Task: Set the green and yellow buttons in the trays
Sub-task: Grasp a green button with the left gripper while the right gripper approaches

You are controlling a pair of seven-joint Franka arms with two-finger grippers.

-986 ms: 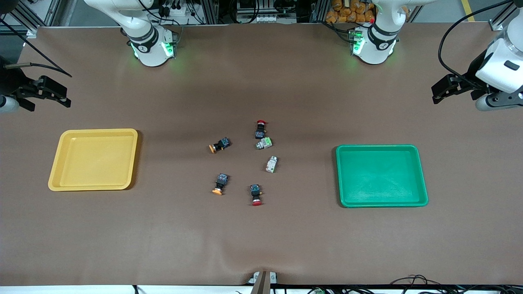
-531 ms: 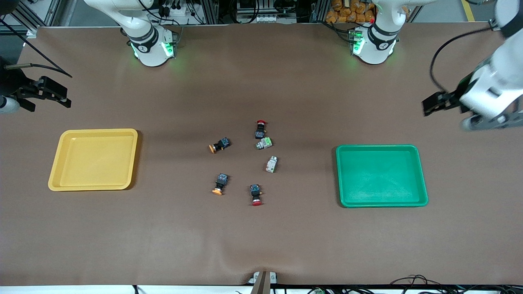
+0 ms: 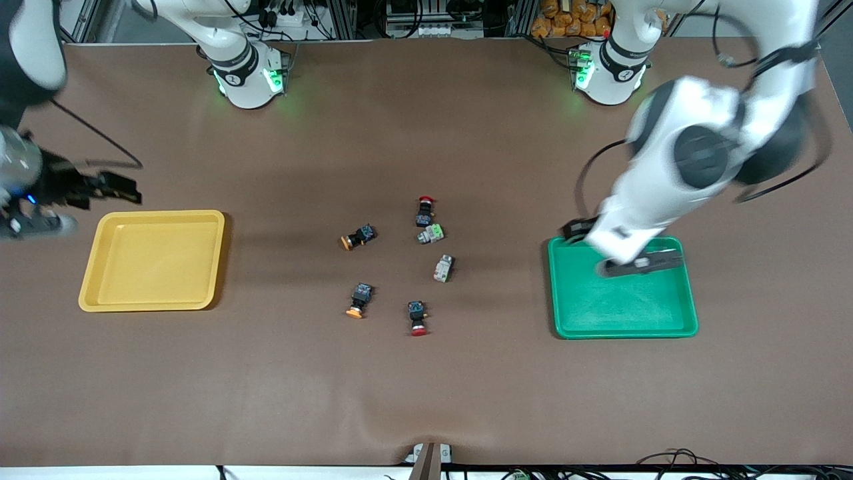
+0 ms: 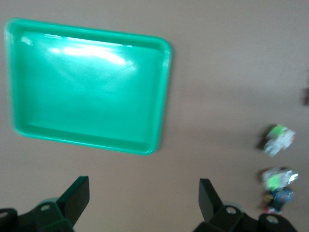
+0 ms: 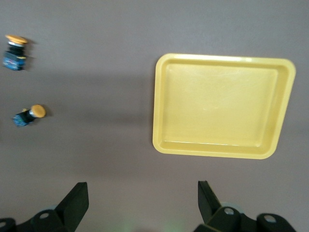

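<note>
Two yellow-capped black buttons (image 3: 358, 236) (image 3: 358, 300) and two green-capped whitish buttons (image 3: 431, 233) (image 3: 443, 268) lie mid-table between the yellow tray (image 3: 153, 260) and the green tray (image 3: 623, 300). Both trays hold nothing. My left gripper (image 3: 576, 229) is open and empty, up over the green tray's edge that faces the buttons. My right gripper (image 3: 120, 188) is open and empty, up by the yellow tray's corner. The left wrist view shows my left gripper (image 4: 144, 198), the green tray (image 4: 91, 92) and both green buttons (image 4: 280, 139) (image 4: 279, 178). The right wrist view shows my right gripper (image 5: 140, 198), the yellow tray (image 5: 222, 111) and both yellow buttons (image 5: 14, 50) (image 5: 30, 115).
Two red-capped black buttons (image 3: 424, 211) (image 3: 417, 317) lie among the others; one touches the green button nearer the robots. The two arm bases (image 3: 250, 73) (image 3: 606, 70) stand along the table's edge.
My left arm has swung in from the left arm's end of the table to over the green tray. My right gripper has moved a little toward the yellow tray. The buttons have not moved.
</note>
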